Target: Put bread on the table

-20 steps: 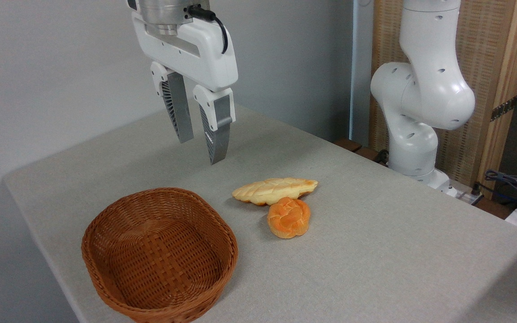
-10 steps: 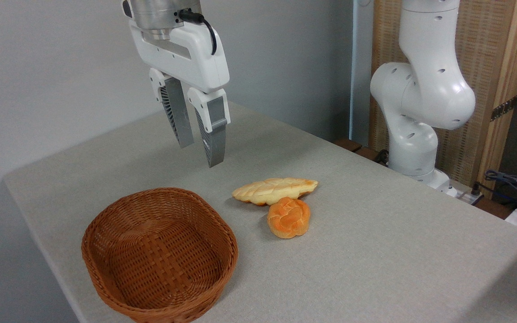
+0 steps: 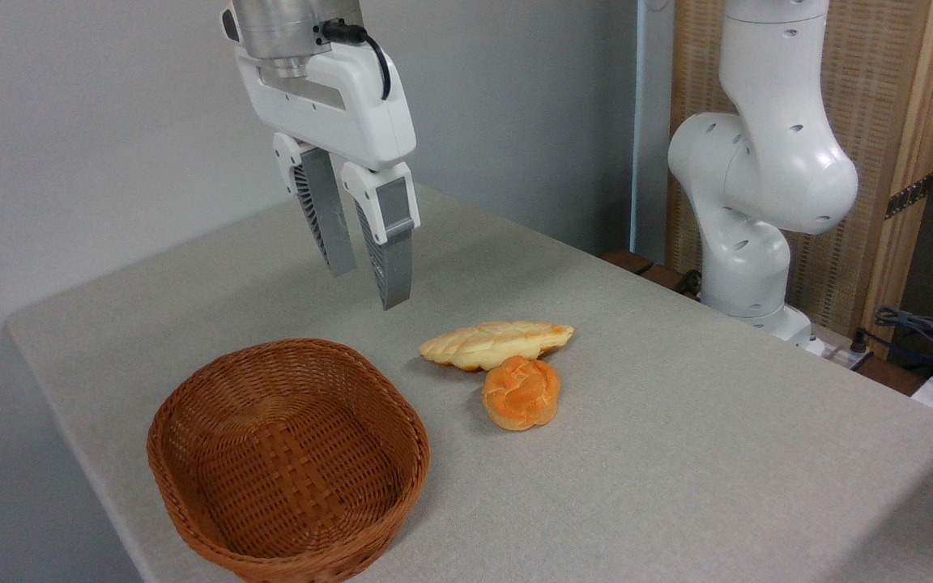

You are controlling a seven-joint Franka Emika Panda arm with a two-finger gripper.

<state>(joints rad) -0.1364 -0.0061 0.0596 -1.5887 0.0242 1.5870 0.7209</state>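
Since a second earlier my gripper (image 3: 369,290) had drifted slightly down in the upper left of the frame, its fingers (image 3: 392,263) staying wide open — empty, nothing between them. I saw the bread (image 3: 496,343) lying flat on the desk (image 3: 717,453) at centre frame, touching the round orange bun (image 3: 521,392) just below it, both right of the empty wicker basket (image 3: 288,461). With the loaf resting out of the basket, I judged the task done — hence the gripper hanging well above everything.

Pale golden braided bread (image 3: 496,343), orange knotted bun (image 3: 521,393), brown woven basket (image 3: 288,459), speckled grey counter (image 3: 677,453), white tool (image 3: 369,283)
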